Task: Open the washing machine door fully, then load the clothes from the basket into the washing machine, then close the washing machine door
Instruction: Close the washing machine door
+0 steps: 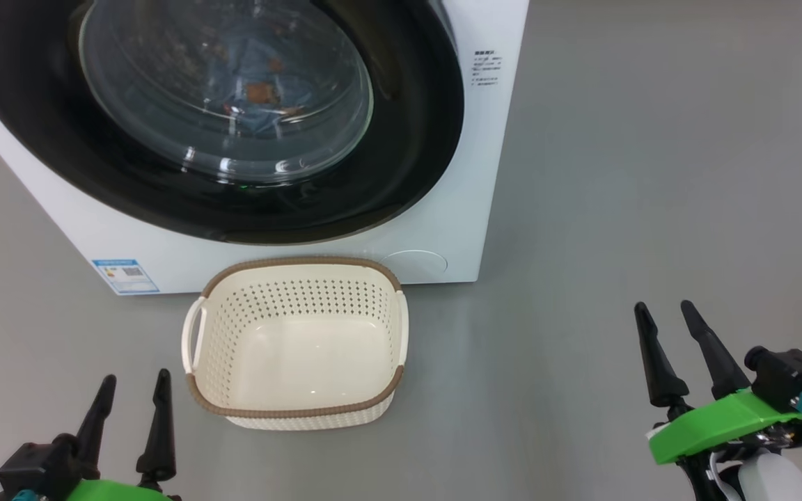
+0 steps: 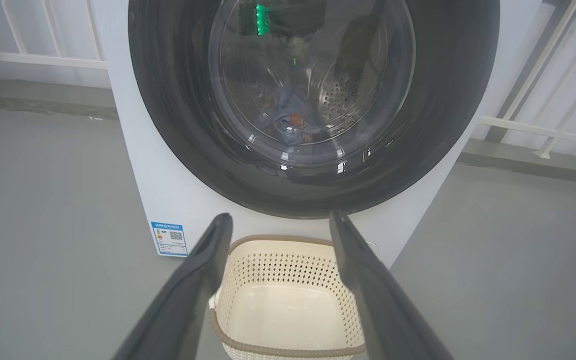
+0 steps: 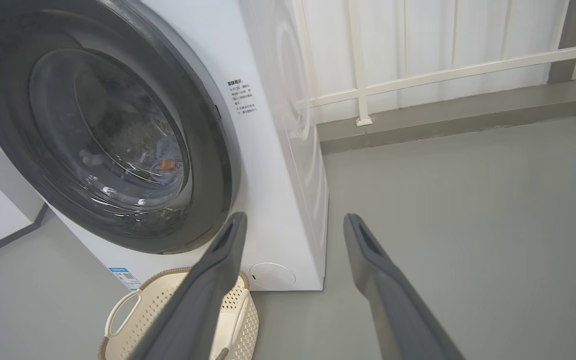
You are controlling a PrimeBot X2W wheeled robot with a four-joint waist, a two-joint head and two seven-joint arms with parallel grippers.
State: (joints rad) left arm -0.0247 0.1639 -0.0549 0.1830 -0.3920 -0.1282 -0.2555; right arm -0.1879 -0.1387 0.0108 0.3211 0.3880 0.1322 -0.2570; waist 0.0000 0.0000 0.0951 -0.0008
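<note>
Endpoint, by appearance: washing machine door [image 1: 415,125] shut at 12 o'clock; clothes [image 1: 262,90] behind its glass; basket [image 1: 301,262] empty, just below; left pincer [image 1: 135,377] and right pincer [image 1: 663,306] spread, holding nothing; you need only stay clear.

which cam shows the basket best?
Head view: the whole basket, rim to bottom, visibly empty. Left wrist view cuts off its near edge, flanked by the left gripper. Right wrist view has both handle ends, partly behind the right gripper.

washing machine door [image 3: 103,125] closed, basket [image 3: 238,310] below, right pincer [image 3: 293,222] spread
</note>
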